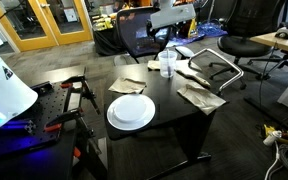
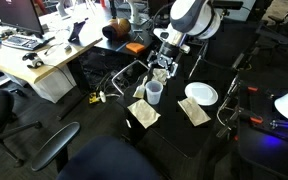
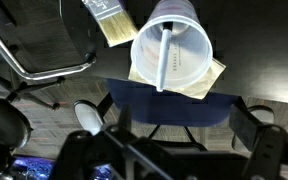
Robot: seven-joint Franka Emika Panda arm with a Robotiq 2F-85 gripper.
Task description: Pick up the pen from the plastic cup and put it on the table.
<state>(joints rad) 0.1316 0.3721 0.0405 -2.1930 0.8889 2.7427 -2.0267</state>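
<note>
The robot's tool (image 3: 166, 116) hangs near the plastic cup (image 3: 172, 45), off to one side of it, its two fingers (image 3: 85, 116) spread wide apart and closed on nothing. The wrist view looks at a slant past them into the cup's open mouth. In both exterior views the tool (image 1: 168, 47) (image 2: 163, 68) sits just above the level of the cup's rim, with the pale arm (image 2: 189, 15) reaching down from above.

The pen (image 3: 165, 60) is inside the cup, a thin stick leaning against the inner wall. It shows pale through the translucent plastic in the wrist view and can be made out in one exterior view. The cup (image 1: 167, 64) (image 2: 154, 92) stands upright near one edge of the black tabletop (image 1: 174, 122) (image 2: 184, 137), beside a tan napkin (image 3: 216, 72).

Farther out on the tabletop lies a round white plate (image 1: 131, 110) (image 2: 201, 94), well apart from the cup. Two more crumpled tan napkins lie on the surface, one (image 1: 199, 97) (image 2: 142, 113) near the cup and another (image 1: 134, 85) (image 2: 193, 110) beside the plate. A tan-and-white paintbrush (image 3: 109, 18) at the top of the wrist view is cut off by the frame.

Beyond the tabletop's edge, a bent chrome tube frame (image 1: 221, 66) (image 3: 44, 62) lies over the carpeted floor. A dark blue chair (image 1: 136, 38) stands nearby, amid the clutter of an office.
</note>
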